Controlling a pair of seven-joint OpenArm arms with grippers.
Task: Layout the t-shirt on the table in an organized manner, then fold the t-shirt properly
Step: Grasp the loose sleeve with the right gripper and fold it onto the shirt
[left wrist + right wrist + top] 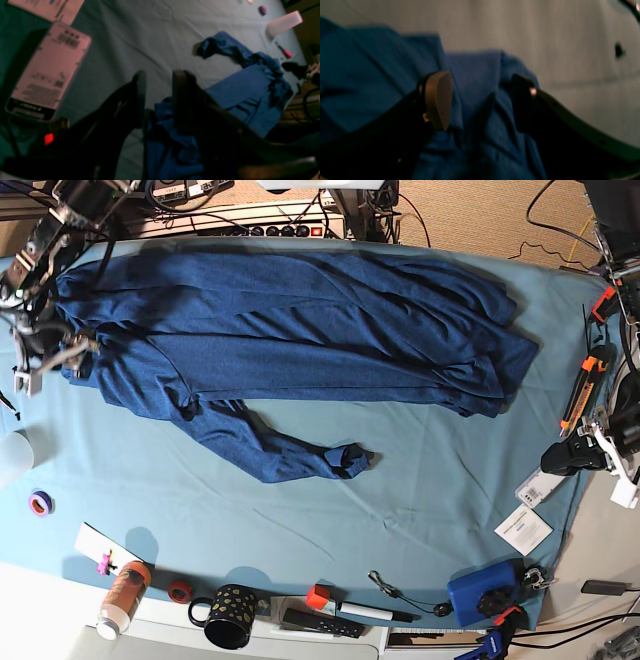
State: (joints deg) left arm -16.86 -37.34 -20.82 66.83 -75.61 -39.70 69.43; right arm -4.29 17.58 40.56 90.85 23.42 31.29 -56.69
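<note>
Left wrist view: the left gripper (157, 100) is hanging over the tabletop (150, 37) with its two dark fingers (140, 97) standing apart, released, nothing between them. The t-shirt (250, 92) is lying from 6 o'clock out to 2 o'clock, one sleeve reaching toward 1 o'clock. A white printed box (50, 72) is sitting at 9 o'clock, a translucent cup (283, 23) at 1 o'clock with a red-handled tool (285, 51) just beside it.

Right wrist view: the right gripper (480, 105) is standing spread wide, a tan pad (438, 98) at one side and a dark finger at the other, straddling rumpled folds of the blue fabric (475, 75); the cloth is lying between the tips, not pinched. Bare tabletop is showing from 12 to 3 o'clock.

Base view: the t-shirt is lying stretched across the upper half of the teal tabletop (420, 500), from 9 to 3 o'clock, one sleeve trailing toward the centre. The right gripper (45, 355) is sitting at the garment's 9 o'clock end; the left gripper (565, 457) is near the 3 o'clock edge, apart from the cloth. A black mug (230, 615) is standing at 7 o'clock.
</note>
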